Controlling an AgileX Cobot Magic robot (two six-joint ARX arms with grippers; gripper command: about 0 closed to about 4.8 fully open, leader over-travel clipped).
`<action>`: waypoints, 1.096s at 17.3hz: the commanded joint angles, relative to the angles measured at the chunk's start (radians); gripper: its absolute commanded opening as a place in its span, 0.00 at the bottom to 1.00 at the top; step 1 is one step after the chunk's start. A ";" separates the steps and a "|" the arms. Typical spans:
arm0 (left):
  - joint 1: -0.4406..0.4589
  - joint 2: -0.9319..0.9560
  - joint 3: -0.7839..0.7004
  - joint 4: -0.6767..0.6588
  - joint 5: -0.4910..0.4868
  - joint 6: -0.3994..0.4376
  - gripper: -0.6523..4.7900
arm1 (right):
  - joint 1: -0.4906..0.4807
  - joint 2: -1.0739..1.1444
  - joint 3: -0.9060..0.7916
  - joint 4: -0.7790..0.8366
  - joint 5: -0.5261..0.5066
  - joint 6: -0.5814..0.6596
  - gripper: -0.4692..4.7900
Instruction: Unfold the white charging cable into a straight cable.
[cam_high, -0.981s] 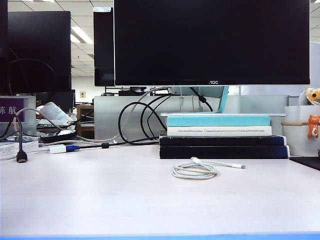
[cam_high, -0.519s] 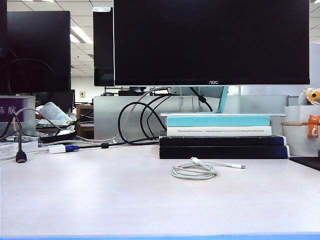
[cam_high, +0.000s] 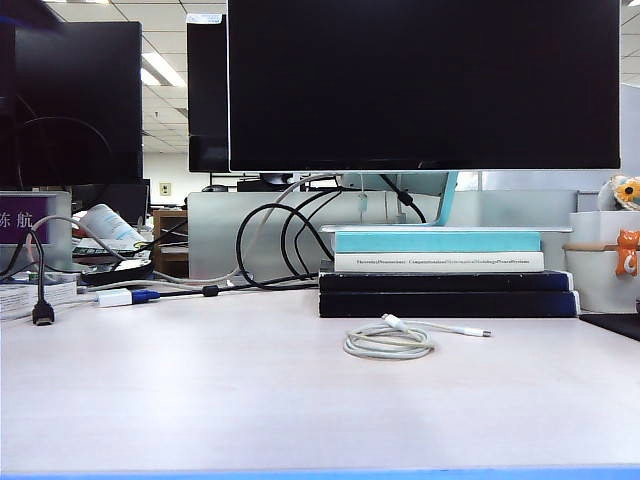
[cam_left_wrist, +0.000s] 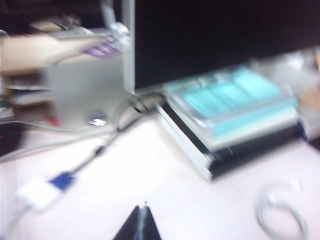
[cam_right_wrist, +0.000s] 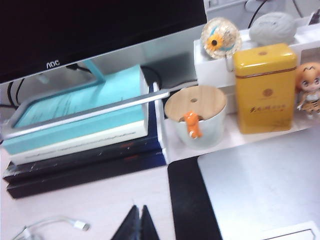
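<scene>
Your white charging cable (cam_high: 390, 342) lies coiled in a flat loop on the tabletop (cam_high: 200, 390), lower centre-right of the exterior view, just in front of the stack of books (cam_high: 445, 272) under the monitor (cam_high: 420, 85). One plug end (cam_high: 483, 332) trails out to the right of the coil; the other sits at the coil's top.

Left pincer (cam_left_wrist: 142, 222): tips pressed together, nothing held, above bare tabletop; coil shows at that view's lower right (cam_left_wrist: 280, 212), blurred. Right pincer (cam_right_wrist: 139, 224): tips also together, empty; the plug end shows at its lower left (cam_right_wrist: 80, 225). Only the left pincer appears in the exterior view, just poking in at the top-left corner.

Handling, as a guess: cord is light, limp, glossy, so likely to slip and keep its curl. Take each end just behind its plug, where the cord is stiffest, and draw them apart low over the tabletop. You must open both pincers first.
</scene>
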 joint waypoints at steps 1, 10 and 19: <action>-0.076 0.118 0.054 -0.043 0.012 0.038 0.11 | 0.000 0.100 0.064 -0.013 -0.093 -0.022 0.08; -0.436 0.513 0.276 -0.148 -0.192 -0.008 0.11 | 0.000 0.543 0.288 -0.175 -0.452 -0.166 0.08; -0.476 0.705 0.412 -0.274 -0.084 -0.006 0.11 | 0.020 0.828 0.326 -0.189 -0.600 -0.346 0.08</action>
